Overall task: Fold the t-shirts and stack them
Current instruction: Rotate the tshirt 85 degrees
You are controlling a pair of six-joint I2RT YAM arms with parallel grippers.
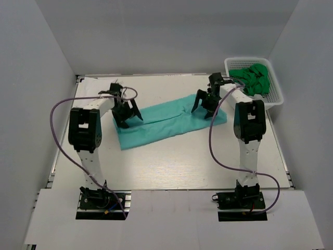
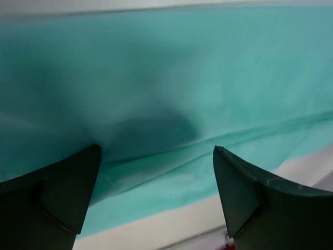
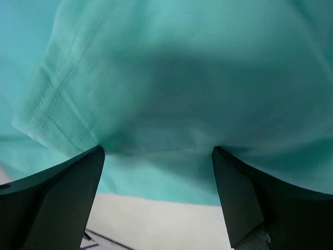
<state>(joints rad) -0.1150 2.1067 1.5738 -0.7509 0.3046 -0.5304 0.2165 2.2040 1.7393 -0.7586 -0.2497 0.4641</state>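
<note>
Teal t-shirt (image 1: 166, 122): lying flat as a long folded band, running diagonally from near-left to far-right across the far half of the table (image 1: 182, 166).
Shirt detail: left wrist view is showing a long fold line along the near edge; right wrist view is showing a stitched hem at the left of the cloth.
Left gripper (image 1: 129, 117): sitting over the left end of the band, pointing down at it.
Left fingers (image 2: 67, 192): 2 fingers are standing wide apart, pinching nothing; cloth is showing across the gap between them. Can't tell if the tips are touching the fabric.
Right gripper (image 1: 204, 107): sitting over the right end of the band, near the hem.
Right fingers (image 3: 250, 198): 2 fingers are also spread wide, gripping nothing; tips are sitting just at the near edge of the cloth, contact unclear.
Green t-shirts (image 1: 253, 78): lying bunched in the white mesh basket (image 1: 276, 99).
Basket position: sitting at the far-right corner, just beyond the right arm, apart from the teal shirt.
</note>
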